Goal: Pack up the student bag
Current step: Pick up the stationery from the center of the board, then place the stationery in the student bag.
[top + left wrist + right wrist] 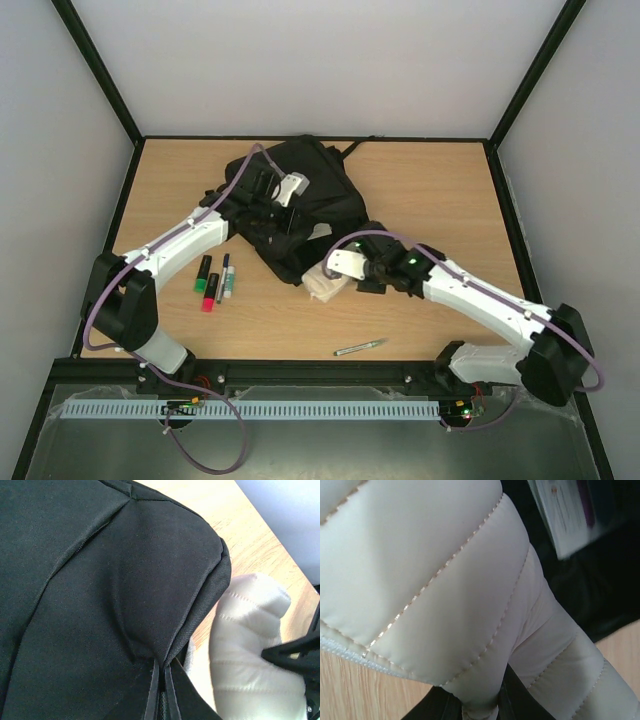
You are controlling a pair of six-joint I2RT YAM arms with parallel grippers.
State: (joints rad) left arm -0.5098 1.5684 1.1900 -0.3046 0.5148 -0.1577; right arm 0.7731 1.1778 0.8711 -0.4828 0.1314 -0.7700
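At the top view's centre, the right gripper (pixel 340 268) clamps the quilted pouch (pixel 325 284) and the left gripper (pixel 161 695) pinches the student bag (pixel 305 190); slipping fabric could close its mouth against the pouch.

White shells, black joint housings on left arm (pixel 185 238) at eight o'clock and right arm (pixel 485 300) at four. Purple cable (pixel 92 310) looped along each. Small green lights (pixel 411 262) near right wrist.

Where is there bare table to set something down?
Free: the far right corner of the table beside the student bag; the far left corner; the near strip between the markers and the silver pen. Crowded: the middle, around the bag and the cream pouch at its near edge.
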